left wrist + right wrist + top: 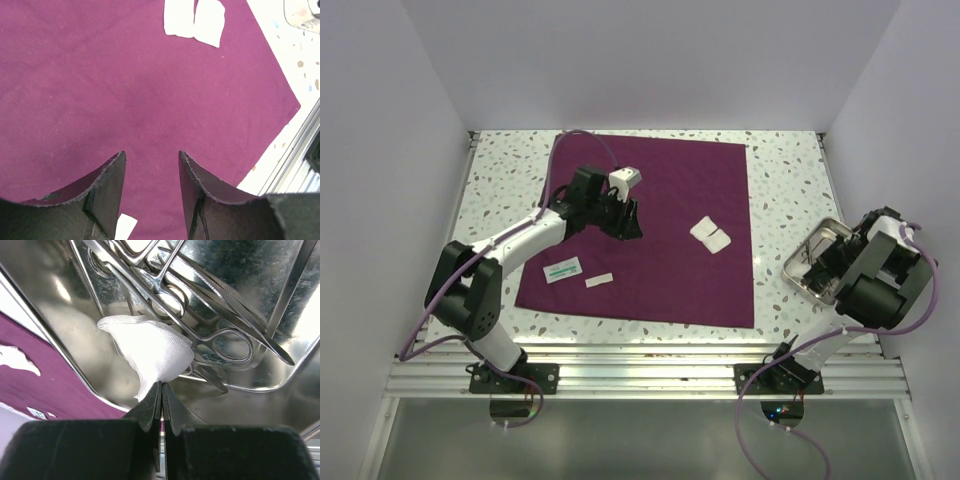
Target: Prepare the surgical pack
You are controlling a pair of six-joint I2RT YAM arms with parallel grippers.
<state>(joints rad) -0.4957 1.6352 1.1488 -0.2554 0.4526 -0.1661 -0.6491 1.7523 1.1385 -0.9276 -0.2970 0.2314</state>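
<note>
The surgical pack's dark maroon drape [660, 270] lies flat across the middle of the table. Two white gauze squares [710, 235] rest on its right half, also seen in the left wrist view [194, 19]. My left gripper [628, 222] hovers over the drape's upper left part, open, with only cloth between its fingers [151, 155]. My right gripper [825, 262] reaches into the steel tray [798, 272]. Its jaws [161, 385] are shut, pinching the lower edge of a bunched white gauze [152, 352] that lies against steel instruments [200, 305].
A small printed packet [563, 270] and a white strip [598, 281] lie on the drape's lower left part. Several ring-handled instruments and forceps fill the tray [45, 315]. White walls close in the speckled table on three sides; an aluminium rail runs along the near edge.
</note>
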